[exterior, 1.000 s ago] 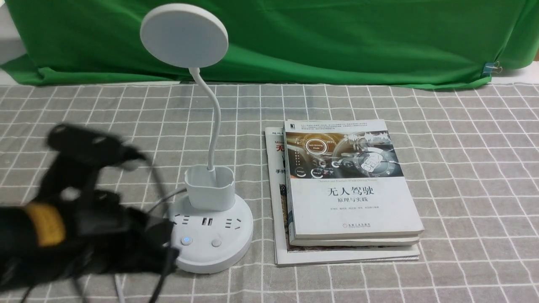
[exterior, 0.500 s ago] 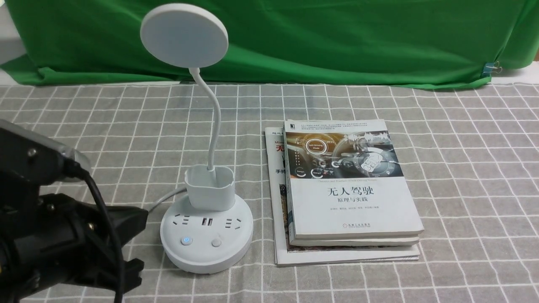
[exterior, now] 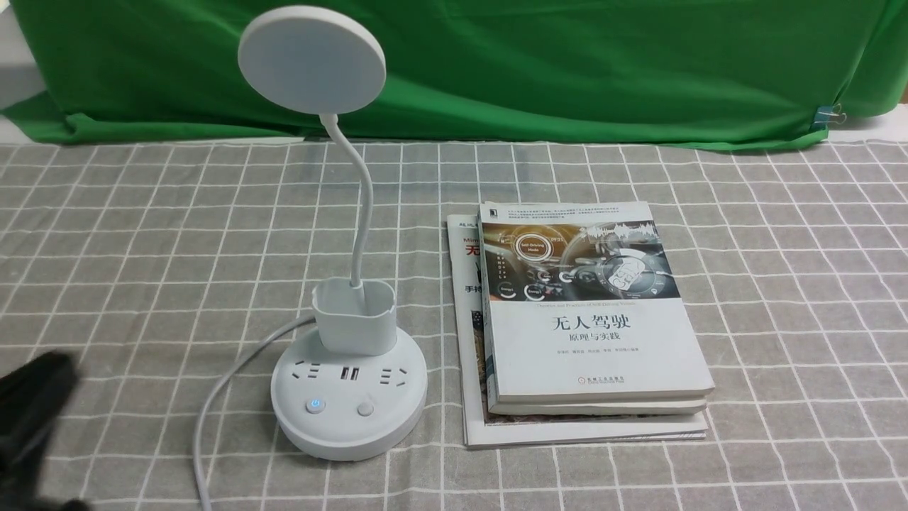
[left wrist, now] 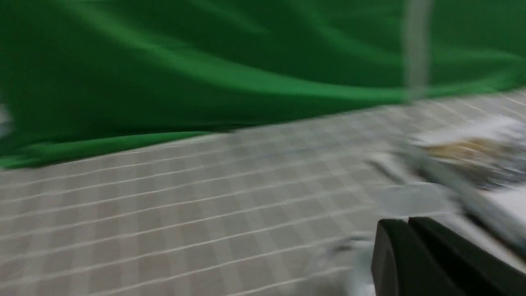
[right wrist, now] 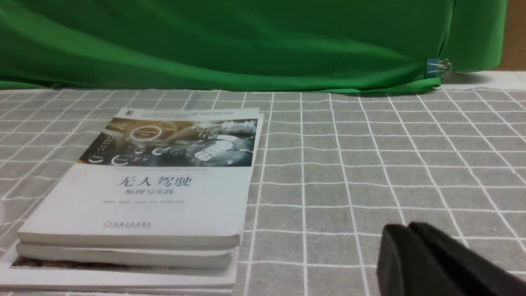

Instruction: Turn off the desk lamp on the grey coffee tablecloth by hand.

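The white desk lamp stands on the grey coffee tablecloth (exterior: 142, 248). Its disc head (exterior: 312, 60) is up high on a thin neck. A cup holder (exterior: 353, 316) sits on the round base (exterior: 349, 433). The base's left button (exterior: 314, 405) glows blue; the right button (exterior: 365, 409) is plain. My left arm (exterior: 28, 419) is a blurred black shape at the near left corner, well clear of the base. My left gripper (left wrist: 408, 222) is shut and empty in a blurred view. My right gripper (right wrist: 409, 226) is shut and empty above the cloth, right of the books.
A stack of books (exterior: 589, 319) lies just right of the lamp base and also shows in the right wrist view (right wrist: 144, 185). The lamp's white cord (exterior: 213, 397) runs from the base to the near edge. A green backdrop (exterior: 567, 64) hangs behind.
My left arm has pulled back from beside the lamp base to the near left corner, uncovering the cord. The blue button light stays lit. The books have not moved.
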Controlling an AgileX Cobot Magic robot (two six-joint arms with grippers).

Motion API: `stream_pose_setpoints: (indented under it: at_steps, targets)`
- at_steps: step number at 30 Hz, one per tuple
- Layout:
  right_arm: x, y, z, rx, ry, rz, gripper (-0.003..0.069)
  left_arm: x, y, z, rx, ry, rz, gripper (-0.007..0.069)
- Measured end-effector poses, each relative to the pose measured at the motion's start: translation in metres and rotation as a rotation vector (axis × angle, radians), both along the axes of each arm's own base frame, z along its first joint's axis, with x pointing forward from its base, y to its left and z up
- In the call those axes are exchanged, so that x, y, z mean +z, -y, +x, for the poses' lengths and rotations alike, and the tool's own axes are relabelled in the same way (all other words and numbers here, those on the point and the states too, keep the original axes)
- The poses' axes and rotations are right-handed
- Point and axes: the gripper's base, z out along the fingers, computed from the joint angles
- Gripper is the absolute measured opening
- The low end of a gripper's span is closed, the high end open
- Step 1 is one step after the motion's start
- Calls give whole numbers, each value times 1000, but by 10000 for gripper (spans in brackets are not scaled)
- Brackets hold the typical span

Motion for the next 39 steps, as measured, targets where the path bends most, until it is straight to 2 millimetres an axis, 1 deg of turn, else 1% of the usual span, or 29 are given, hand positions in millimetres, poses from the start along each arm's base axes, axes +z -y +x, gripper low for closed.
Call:
stream_pose_setpoints:
  at_steps: [1,2,5,8,12,20,30,39]
  targets:
    - [0,0,0,0,0,0,36,-2,-1,-2,16,1,0,1]
    - [0,0,0,0,0,0,36,-10,-6,-8,80,17,-13,1]
    - [0,0,0,0,0,0,36,-23,-11,-16,155,26,-28,1]
    - [0,0,0,0,0,0,36,-27,-11,-19,168,16,-43,1]
    - [0,0,0,0,1,0,36,-35,-9,-20,154,-67,-85,1]
    - [0,0,0,0,1,0,36,-37,-8,-20,149,-86,-128,1]
    - [0,0,0,0,1,0,36,-37,-7,-21,126,-89,-127,1]
    - [0,0,0,0,1,0,36,-37,-7,-21,127,-88,-121,15]
